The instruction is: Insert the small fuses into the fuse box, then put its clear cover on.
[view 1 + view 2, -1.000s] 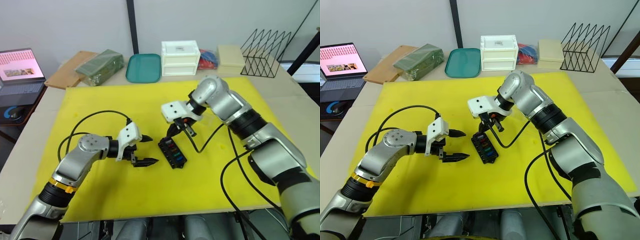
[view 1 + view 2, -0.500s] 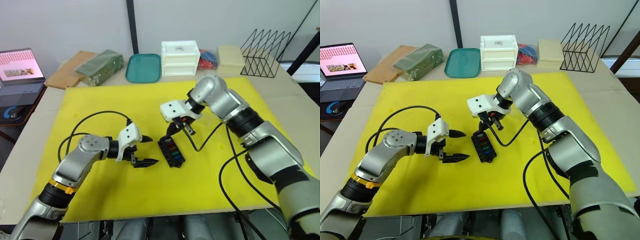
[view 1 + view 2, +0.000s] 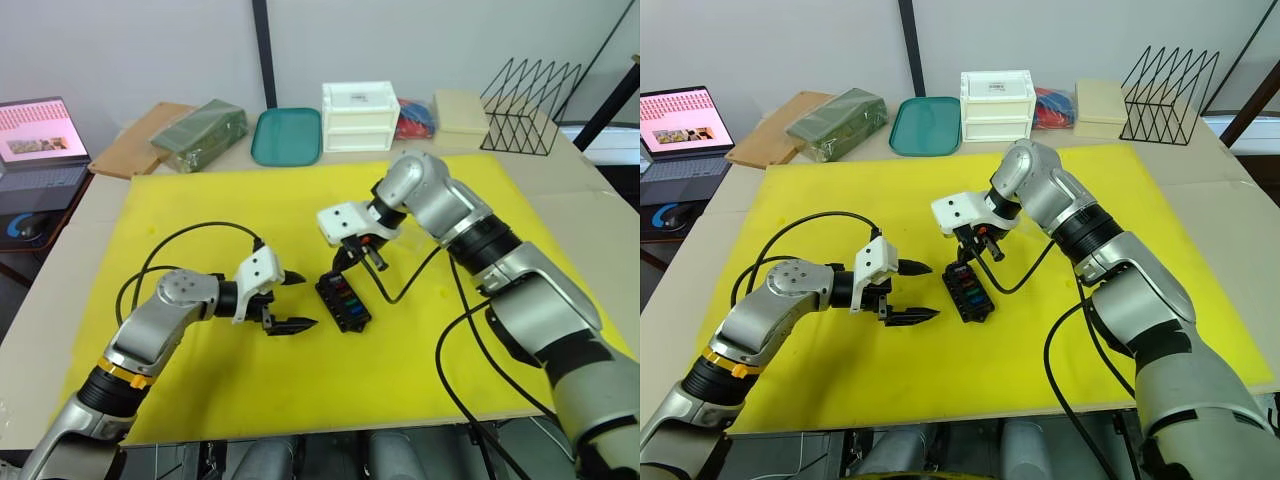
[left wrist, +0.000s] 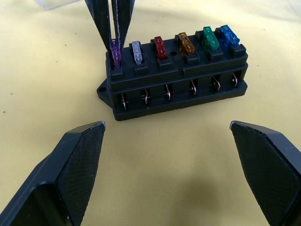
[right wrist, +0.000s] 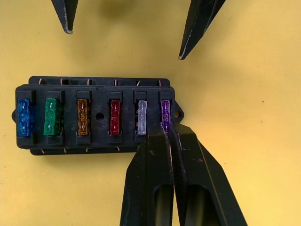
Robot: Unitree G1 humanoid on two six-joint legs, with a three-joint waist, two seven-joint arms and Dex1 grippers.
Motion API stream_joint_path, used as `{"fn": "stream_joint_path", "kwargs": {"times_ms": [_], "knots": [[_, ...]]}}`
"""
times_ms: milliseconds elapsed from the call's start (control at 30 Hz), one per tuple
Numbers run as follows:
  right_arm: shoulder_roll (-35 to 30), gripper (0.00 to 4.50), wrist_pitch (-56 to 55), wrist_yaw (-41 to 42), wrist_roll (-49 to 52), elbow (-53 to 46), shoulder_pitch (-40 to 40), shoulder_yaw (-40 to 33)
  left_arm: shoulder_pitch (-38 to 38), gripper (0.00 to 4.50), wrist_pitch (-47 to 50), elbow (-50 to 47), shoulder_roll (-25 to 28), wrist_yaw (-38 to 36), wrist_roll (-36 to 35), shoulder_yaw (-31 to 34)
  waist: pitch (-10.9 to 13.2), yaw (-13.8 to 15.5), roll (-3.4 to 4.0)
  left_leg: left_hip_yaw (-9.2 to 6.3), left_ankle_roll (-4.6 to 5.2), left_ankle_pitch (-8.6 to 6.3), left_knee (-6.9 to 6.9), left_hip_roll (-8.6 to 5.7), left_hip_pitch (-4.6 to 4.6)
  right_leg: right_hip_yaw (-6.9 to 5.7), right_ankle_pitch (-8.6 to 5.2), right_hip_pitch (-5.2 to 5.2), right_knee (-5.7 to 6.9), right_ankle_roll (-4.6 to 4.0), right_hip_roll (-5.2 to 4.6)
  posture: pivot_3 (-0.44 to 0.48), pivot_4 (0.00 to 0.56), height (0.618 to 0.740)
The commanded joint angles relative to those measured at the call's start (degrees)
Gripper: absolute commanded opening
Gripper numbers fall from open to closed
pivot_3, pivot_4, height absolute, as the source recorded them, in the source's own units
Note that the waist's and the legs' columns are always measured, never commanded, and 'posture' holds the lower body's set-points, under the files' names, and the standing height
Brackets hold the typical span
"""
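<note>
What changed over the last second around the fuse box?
The fuse box turned slightly on the mat and edged toward the robot's left, with the right pincer following at its purple fuse. The left pincer stayed open beside it, and the other fuses stayed seated.

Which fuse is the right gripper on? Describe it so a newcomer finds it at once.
On the yellow mat, find the black fuse box between the two grippers. Six fuses stand in one row; the right gripper is shut on the purple fuse at the row's end, next to the grey fuse.
</note>
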Motion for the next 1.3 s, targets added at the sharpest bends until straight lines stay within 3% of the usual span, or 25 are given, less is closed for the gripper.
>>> {"fn": "stream_joint_path", "kwargs": {"times_ms": [33,933,1033,1300], "knots": [[-0.11,0.0,1.81,0.16,1.59,-2.2,-0.5,1.51,0.15,4.48,-0.66,-2.03,0.07,0.23,-0.06,1.12,0.0,-0.01,0.0,0.0,0.0,0.0,0.0,0.0,0.0,0.0,0.0,0.0,0.0,0.0,0.0,0.0,0.15,0.74],[-0.47,0.0,2.52,0.16,1.8,-3.53,-1.34,0.91,-0.09,4.48,-0.88,-1.48,-0.03,0.07,0.22,0.84,0.0,-0.01,0.0,0.0,0.0,0.0,-0.01,0.0,0.0,0.0,0.0,-0.01,0.0,0.0,0.0,0.0,0.15,0.74],[-0.31,0.69,2.47,0.16,1.48,-3.29,-1.11,1.03,-0.22,4.5,-0.98,-1.35,-0.06,0.03,0.28,0.83,0.0,0.01,0.0,0.0,0.0,0.0,0.0,0.0,0.0,0.0,0.0,-0.01,0.0,0.0,0.0,0.0,0.15,0.74],[-0.52,0.69,3.04,0.16,2.08,-3.8,-1.56,0.29,0.18,4.5,-0.92,-1.66,0.11,0.18,0.28,1.03,0.0,0.01,0.0,0.0,0.0,0.0,0.0,0.0,0.0,0.0,0.0,-0.01,0.0,0.0,0.0,0.0,0.15,0.74]]}}
